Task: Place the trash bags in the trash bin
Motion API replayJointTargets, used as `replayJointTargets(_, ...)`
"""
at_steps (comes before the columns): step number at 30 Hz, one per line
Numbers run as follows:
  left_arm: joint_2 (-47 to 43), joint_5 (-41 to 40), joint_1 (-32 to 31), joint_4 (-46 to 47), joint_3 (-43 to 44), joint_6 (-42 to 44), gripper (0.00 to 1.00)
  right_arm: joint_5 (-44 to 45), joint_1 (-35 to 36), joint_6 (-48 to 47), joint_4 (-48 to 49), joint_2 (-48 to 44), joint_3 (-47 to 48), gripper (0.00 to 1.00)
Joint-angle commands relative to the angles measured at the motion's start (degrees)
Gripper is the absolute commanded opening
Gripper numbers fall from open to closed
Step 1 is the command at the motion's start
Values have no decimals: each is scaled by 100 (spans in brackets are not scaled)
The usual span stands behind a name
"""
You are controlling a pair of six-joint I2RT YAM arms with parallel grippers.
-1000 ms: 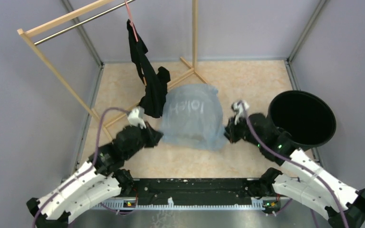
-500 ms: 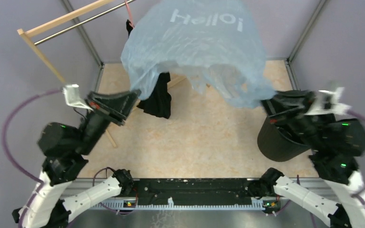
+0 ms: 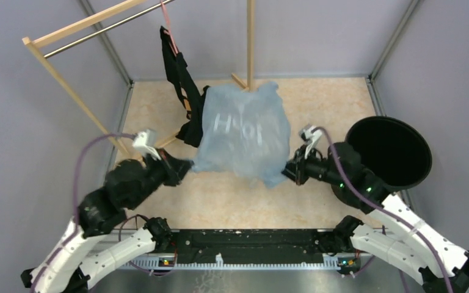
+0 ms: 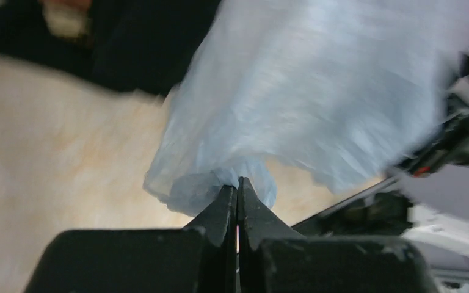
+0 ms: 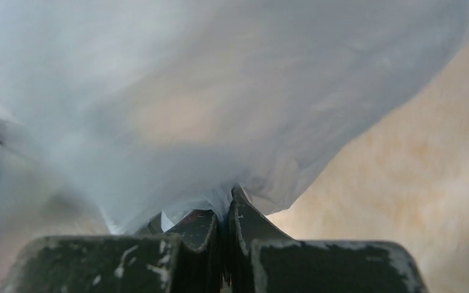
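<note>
Trash bag is shown clamped in the fully closed left gripper and right gripper at the wrists; the trash bin is seen overhead only, bag outside.

One camera hangs up high behind the robot and looks down from far off, so it sees the whole tabletop at once. A small camera rides on each wrist, right behind the left tool and the right tool. Each looks out along its own fingers from very near, so near that the trash bag fills much of what it sees. All three views share that pale bag, and each one also shows a bit of the tabletop beside it.
</note>
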Motion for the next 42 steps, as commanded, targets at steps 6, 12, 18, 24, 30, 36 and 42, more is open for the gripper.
replayJointTargets(6, 1392, 794, -3, 978, 3556, 1949, 0, -312, 9, -333, 766, 327, 2747, 0)
replayJointTargets(12, 1358, 474, -6, 651, 2094, 1740, 0, 428, 12, 479, 387, 546, 1737, 0)
replayJointTargets(18, 1456, 1300, -5, 308, 2310, 2707, 0, -296, 10, 869, 214, 343, 1448, 0)
replayJointTargets(24, 1386, 1416, -9, 937, 2300, 2938, 0, -182, 11, 767, 210, 445, 1858, 0)
replayJointTargets(30, 1538, 2804, -9, 2420, 1372, 2044, 0, -1174, 18, 694, 881, 1294, 2136, 0)
replayJointTargets(36, 2006, 3302, -8, 3140, 1002, 1526, 0, -1892, 19, 828, 2034, 1716, 1840, 0)
replayJointTargets(42, 2359, 3237, -6, 3519, 812, 1082, 0, -1440, 16, 1087, 2270, 1832, 1754, 0)
